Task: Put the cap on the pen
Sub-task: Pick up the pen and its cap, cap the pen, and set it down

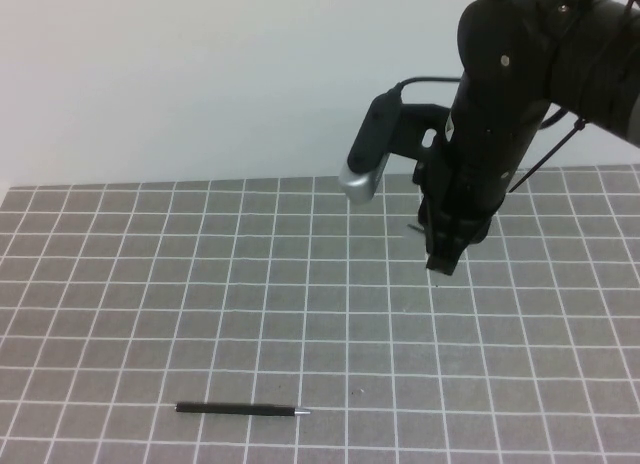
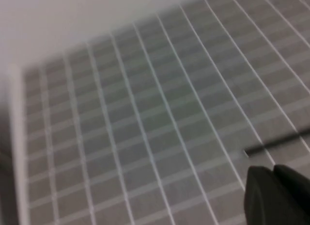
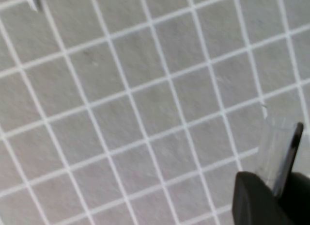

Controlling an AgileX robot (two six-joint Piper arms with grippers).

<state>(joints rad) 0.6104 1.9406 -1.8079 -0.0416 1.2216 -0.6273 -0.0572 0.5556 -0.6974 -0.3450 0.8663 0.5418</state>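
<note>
Your slim black pen (image 1: 240, 409) lies flat on the grey, white-gridded tabletop (image 1: 150, 284), close to the near edge and left of centre. Its long axis runs left to right, with the bare silver tip (image 1: 301, 412) pointing toward your right side.

Your right gripper (image 1: 443, 256) hangs over the far right part of the tabletop, fingers pointing down, well apart from the pen. In the right wrist view its fingers (image 3: 256, 200) look clenched on a clear plastic cap with a dark clip (image 3: 280, 154), which sticks out past them.

Your left gripper (image 2: 276, 196) shows only in the left wrist view, as a dark shape with one end of the pen (image 2: 278, 141) just beyond it. You cannot tell whether it is released or clenched. It seems the nearer of the two to the pen.

To seat the cap you will likely need its mouth lined up along the pen's axis, coming in from the tip end on the right. The tabletop between the right gripper and the tip lies open, but the near edge leaves little room on that side.
</note>
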